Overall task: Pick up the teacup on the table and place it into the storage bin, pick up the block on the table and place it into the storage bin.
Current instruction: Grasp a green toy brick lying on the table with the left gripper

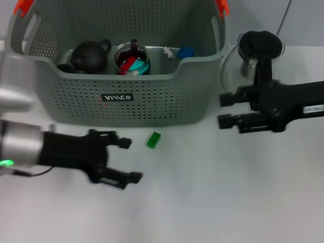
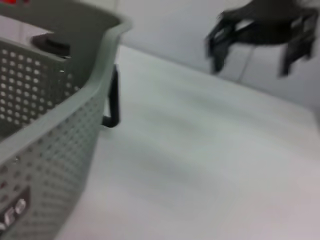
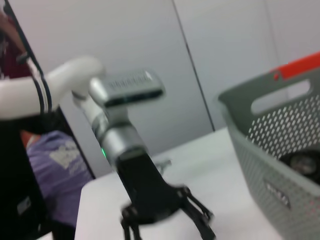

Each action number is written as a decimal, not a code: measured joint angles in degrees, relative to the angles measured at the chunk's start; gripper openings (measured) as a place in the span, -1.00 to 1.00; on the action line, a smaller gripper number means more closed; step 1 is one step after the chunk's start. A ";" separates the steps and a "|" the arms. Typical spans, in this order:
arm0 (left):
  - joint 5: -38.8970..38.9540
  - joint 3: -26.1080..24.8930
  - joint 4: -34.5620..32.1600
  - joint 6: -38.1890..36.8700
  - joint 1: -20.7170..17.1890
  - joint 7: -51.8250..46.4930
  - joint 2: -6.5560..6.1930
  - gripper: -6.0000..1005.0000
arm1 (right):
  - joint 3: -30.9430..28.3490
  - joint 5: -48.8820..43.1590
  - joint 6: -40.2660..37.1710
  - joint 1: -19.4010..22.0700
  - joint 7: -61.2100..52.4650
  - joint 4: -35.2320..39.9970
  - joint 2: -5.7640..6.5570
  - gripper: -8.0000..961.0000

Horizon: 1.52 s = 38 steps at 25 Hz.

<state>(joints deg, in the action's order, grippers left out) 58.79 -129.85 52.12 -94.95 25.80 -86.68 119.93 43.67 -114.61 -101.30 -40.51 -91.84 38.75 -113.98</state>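
One green block [image 1: 153, 139] lies on the bench [image 1: 212, 192] before the storage bin [image 1: 152, 96]; one teacup [image 1: 132, 59] is inside it. Both claws, left [image 1: 130, 161] and right [image 1: 224, 110], are open and empty

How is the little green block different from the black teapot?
The green block is small, boxy and bright green; the black teapot is bigger, round and dark, with a spout and a lid knob. The block lies on the white table, just in front of the storage bin, while the teapot already sits inside the bin. Neither is being held: the left gripper and the right gripper are both open and empty.
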 joint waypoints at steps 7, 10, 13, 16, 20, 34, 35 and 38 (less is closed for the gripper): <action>-0.01 -6.17 -1.99 -12.59 -2.66 1.07 -4.47 0.89 | 7.38 -5.65 5.87 -4.85 -6.75 0.10 -2.43 0.43; 0.06 -8.22 -2.02 -15.10 -4.14 2.37 -4.85 0.89 | 9.72 -8.67 9.23 -7.42 -10.47 0.35 -3.79 0.43; -0.22 -10.01 -2.06 -16.69 -5.54 3.92 -5.05 0.89 | 12.66 -10.74 12.26 -9.60 -13.71 0.56 -5.04 0.43; -0.29 -10.21 -2.11 -16.96 -6.58 4.33 -5.32 0.89 | 16.79 -11.85 16.45 -11.54 -16.29 0.54 -6.03 0.44; -0.34 -10.59 -2.55 -16.85 -7.09 4.90 -5.37 0.89 | 21.95 -10.89 20.48 -12.47 -17.15 0.49 -6.61 0.44; -0.53 -13.80 -5.79 -16.29 -6.78 4.89 -5.42 0.89 | 27.76 -14.26 14.53 -14.58 -17.59 8.49 -6.01 0.97; -0.52 -14.08 -5.84 -16.25 -6.79 4.89 -5.32 0.89 | 28.40 -15.78 14.61 -15.37 -17.73 8.30 -6.15 0.97; -0.53 -14.77 -6.94 -15.97 -6.67 4.96 -5.12 0.89 | 30.70 -18.09 15.82 -16.90 -18.29 7.92 -6.38 0.97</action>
<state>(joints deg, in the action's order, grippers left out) 58.26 -144.62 45.18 -110.92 19.13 -81.72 114.81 74.37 -132.71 -85.48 -57.42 -110.13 46.67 -120.36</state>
